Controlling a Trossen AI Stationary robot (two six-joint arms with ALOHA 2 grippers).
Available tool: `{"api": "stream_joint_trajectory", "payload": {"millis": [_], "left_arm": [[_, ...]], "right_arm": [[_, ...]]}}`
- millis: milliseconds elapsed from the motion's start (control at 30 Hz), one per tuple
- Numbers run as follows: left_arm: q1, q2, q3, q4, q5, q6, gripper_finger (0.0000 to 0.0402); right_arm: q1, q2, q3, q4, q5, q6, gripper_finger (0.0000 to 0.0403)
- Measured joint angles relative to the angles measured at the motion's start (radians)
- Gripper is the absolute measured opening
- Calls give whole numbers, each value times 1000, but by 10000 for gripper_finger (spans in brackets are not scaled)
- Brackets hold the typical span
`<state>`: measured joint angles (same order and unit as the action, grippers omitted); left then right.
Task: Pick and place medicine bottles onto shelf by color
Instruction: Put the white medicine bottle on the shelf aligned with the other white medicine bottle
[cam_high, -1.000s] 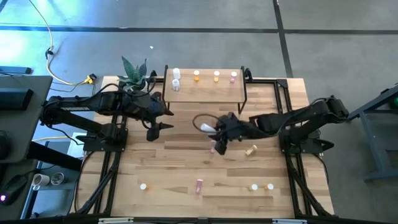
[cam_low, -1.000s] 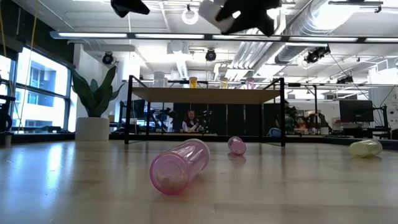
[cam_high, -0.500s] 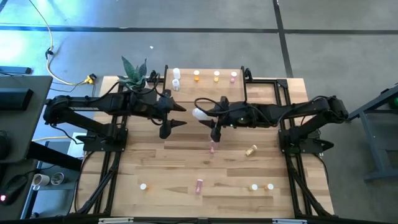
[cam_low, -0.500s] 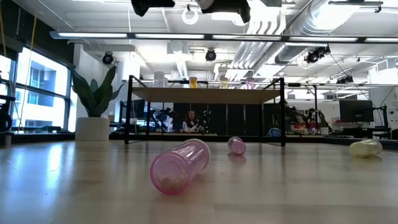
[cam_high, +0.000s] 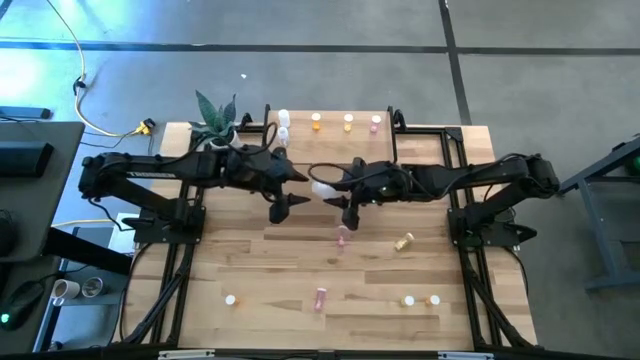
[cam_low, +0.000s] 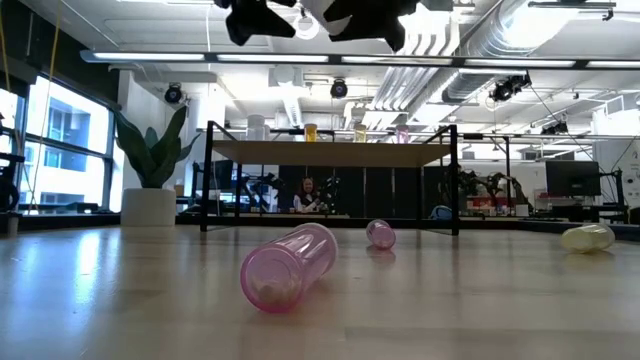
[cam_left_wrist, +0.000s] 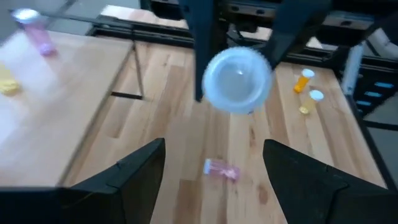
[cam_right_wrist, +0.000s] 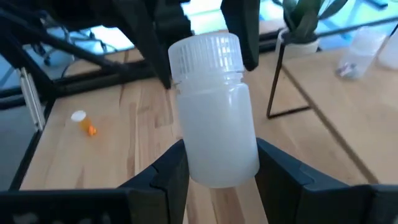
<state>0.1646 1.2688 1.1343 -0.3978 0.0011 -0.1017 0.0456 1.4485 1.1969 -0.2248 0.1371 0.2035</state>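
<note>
My right gripper (cam_high: 336, 190) is shut on a white bottle (cam_right_wrist: 214, 118) with a ribbed white cap, held high over the table's middle in front of the shelf (cam_high: 330, 147). My left gripper (cam_left_wrist: 214, 149) stands open just to the bottle's left. It faces the cap (cam_left_wrist: 237, 81) without touching it. Both grippers show at the top of the low view, the left (cam_low: 250, 18) and the right (cam_low: 365, 12). On the shelf stand white (cam_high: 283, 121), orange (cam_high: 316, 122) and pink (cam_high: 375, 122) bottles. More bottles lie on the tabletop. My right gripper pinches the white bottle's body near its bottom end (cam_right_wrist: 186, 165) between its two fingers (cam_right_wrist: 171, 171). The fingers come from the table's right, slanting slightly down, and lie along the bottle. The bottle is lifted clear, its cap pointing toward my left gripper.
A pink bottle (cam_high: 342, 238) and a yellow one (cam_high: 403, 242) lie below the grippers. Near the front edge are a white-capped bottle (cam_high: 230, 299), a pink one (cam_high: 320, 297) and two more (cam_high: 420, 300). A potted plant (cam_high: 215, 120) stands left of the shelf.
My right gripper has carried the white bottle up and toward the far edge, and has rolled. My left gripper has moved toward the table's right, closing in on the bottle's cap.
</note>
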Motion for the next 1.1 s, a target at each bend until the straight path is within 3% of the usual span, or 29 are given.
{"api": "stream_joint_trajectory", "payload": {"millis": [833,1100], "left_arm": [[-1,97,0,66,85,-81,261],[-1,97,0,54,118,-79,227]], "right_arm": [[1,83,-2,-40,-71,70,142],[1,83,-2,-40,-71,84,142]]}}
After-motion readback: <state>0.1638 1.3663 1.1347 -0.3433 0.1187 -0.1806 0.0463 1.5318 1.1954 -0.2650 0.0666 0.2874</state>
